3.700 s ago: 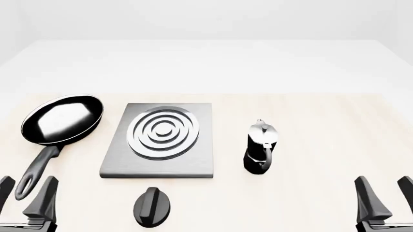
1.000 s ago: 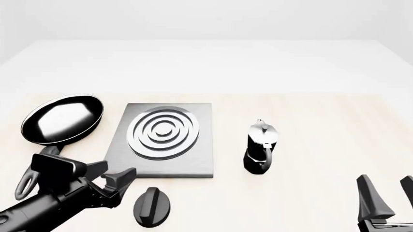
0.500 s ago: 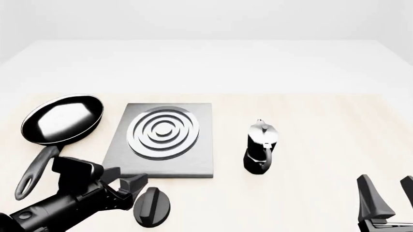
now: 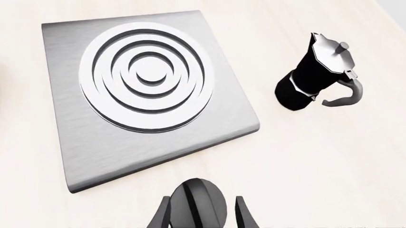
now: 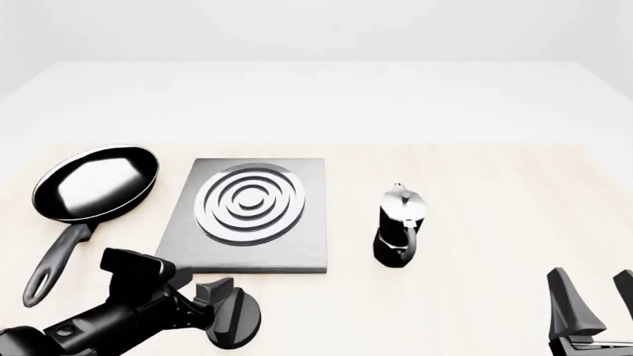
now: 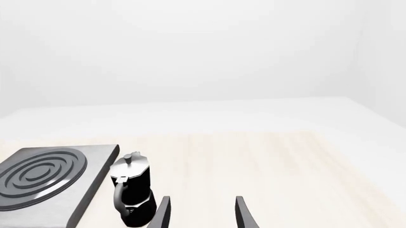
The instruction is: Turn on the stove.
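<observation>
Frying pan (image 5: 96,182), moka pot (image 5: 399,225), table (image 5: 494,200)

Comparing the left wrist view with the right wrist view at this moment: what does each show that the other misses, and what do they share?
Only the left wrist view shows the black knob, sitting between the open fingers of the left claw, apart from the slab's near edge. Only the right wrist view shows the right claw, open over bare table with nothing between its fingers, plus the far white background. Both show the grey stove with its silver rings and the black-and-silver coffee pot standing upright beside it. Neither shows the frying pan.
</observation>
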